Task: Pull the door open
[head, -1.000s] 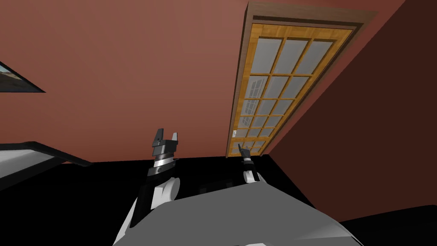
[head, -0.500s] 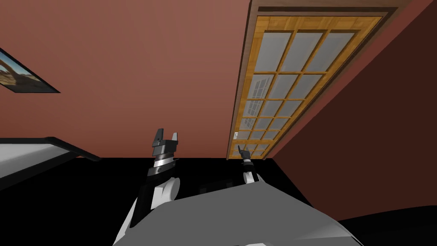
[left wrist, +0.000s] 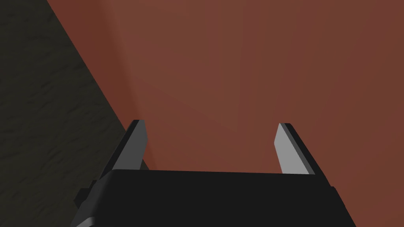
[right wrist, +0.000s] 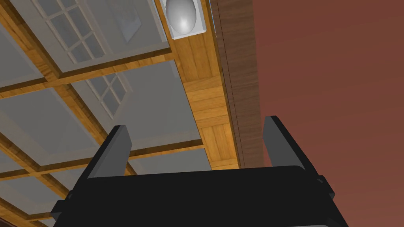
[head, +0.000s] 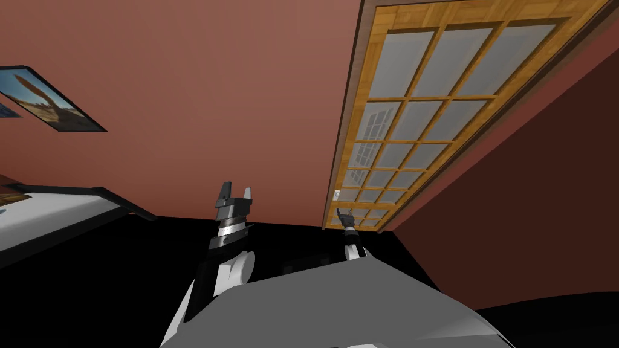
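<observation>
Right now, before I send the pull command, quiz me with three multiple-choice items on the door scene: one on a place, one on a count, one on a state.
1. Where is the knob?
A) in the middle of a glass pane
B) on the door, at its wooden edge beside the dark frame
C) on the red wall

2. How many panes run across the door?
A) two
B) three
C) five

3. How is the right hand?
A) shut on the knob
B) shut on nothing
C) open, short of the knob

Answers:
1 B: the right wrist view shows its white plate on the wood by the frame.
2 B: the head view shows three columns of panes.
3 C: its fingers stand apart, and the knob lies beyond their tips.
</observation>
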